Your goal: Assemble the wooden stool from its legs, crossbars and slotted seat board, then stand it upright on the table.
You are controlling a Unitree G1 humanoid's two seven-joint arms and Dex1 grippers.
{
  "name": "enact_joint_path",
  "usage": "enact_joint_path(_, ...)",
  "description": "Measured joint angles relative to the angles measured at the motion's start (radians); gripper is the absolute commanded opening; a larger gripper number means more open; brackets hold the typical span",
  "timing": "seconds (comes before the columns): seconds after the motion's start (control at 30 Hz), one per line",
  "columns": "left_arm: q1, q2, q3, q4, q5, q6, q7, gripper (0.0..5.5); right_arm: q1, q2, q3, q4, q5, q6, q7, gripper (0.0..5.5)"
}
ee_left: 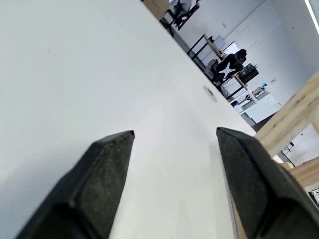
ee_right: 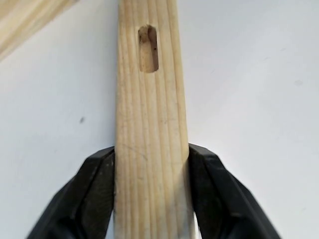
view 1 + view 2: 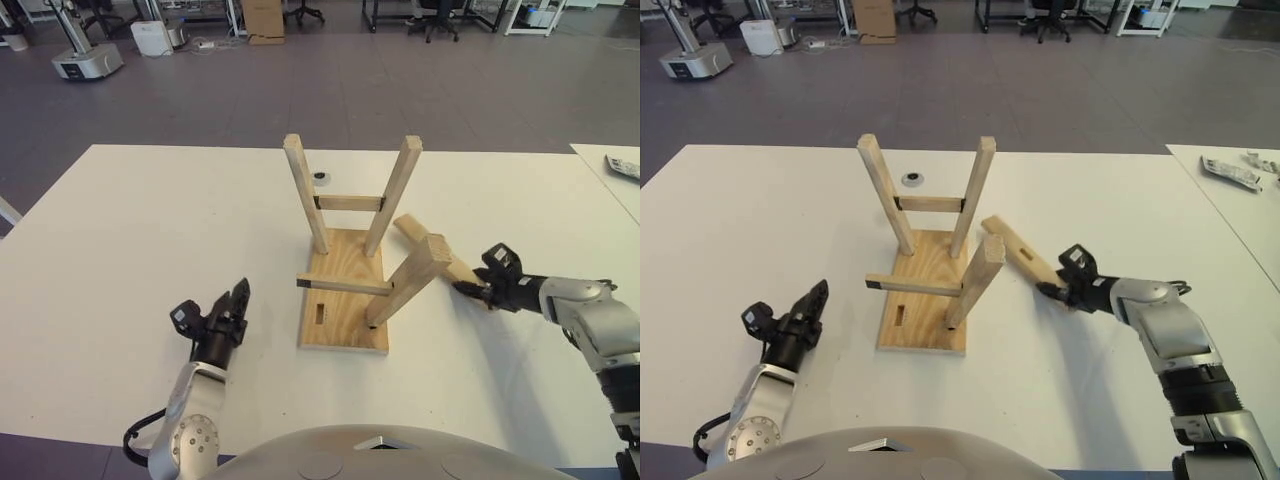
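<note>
The right gripper [image 3: 1052, 291] pinches the near end of the loose leg [image 3: 1012, 245]; its long axis slants toward the seat board [image 3: 930, 312]; the left gripper [image 3: 232, 297] is spread, well apart.

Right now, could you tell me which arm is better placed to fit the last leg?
Right. The right gripper has its jaws shut on the loose pale wooden leg lying beside the slotted wooden seat board; the left gripper rests open and empty on the board's other side.
</note>
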Motion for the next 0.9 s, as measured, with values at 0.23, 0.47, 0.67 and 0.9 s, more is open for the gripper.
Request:
enact_joint_path(0.23,-0.439,0.422,0.205,-0.010,-0.423,0.197,-0.128,3.04,-0.453,0.039,-0.246,0.096,0.264,0.022,0.050,2.07)
enact_joint_path(0.47,-0.787,0.601,0.115,-0.053,-0.704,0.385,-0.184,3.04,-0.572,0.111,-0.198,-0.123,0.586,0.230,0.197,2.06)
enact_joint_path(0.67,-0.903,0.622,0.037,-0.044,-0.743,0.434,-0.209,3.65,-0.600,0.124,-0.106,-0.171,0.682,0.339,0.274,2.06)
enact_joint_path(0.9,-0.904,0.601,0.026,-0.047,-0.752,0.434,-0.181,4.05,-0.620,0.130,-0.054,-0.180,0.703,0.353,0.339,2.06)
